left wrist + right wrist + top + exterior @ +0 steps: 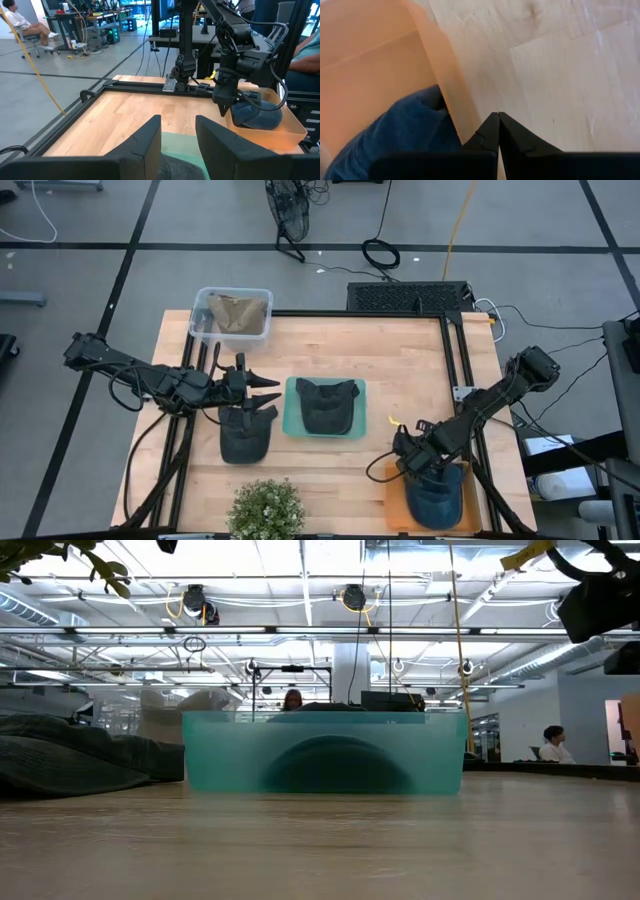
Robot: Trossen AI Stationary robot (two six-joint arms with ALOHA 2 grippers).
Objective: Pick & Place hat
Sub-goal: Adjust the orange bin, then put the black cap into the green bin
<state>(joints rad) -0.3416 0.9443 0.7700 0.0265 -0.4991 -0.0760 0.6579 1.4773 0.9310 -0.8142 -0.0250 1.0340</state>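
Take the green tray (294, 425) at mid-desk as your ref. One dark hat (326, 404) already lies in it; a second dark hat (246, 434) lies on the desk (420, 370) just beside the tray, on the left arm's side, and that's prob the one in hand. Your left gripper (268, 389) is held high, pointing nearly level toward the green tray, w/ fingers apart, nothing held; wrist view shows the gap between its fingers (145, 145) clear. Bring it down over the desk hat, pinch the crown fabric not the brim, lift clear of the tray wall before moving over. Right gripper (406, 463) is at the rim of the orange tray (393, 498), well apart from the green tray on the other side, fingers pressed together on nothing, blue hat (437, 495) lying inside; that gripper is still moving. Watch for the soft hat sagging or snagging the tray edge.
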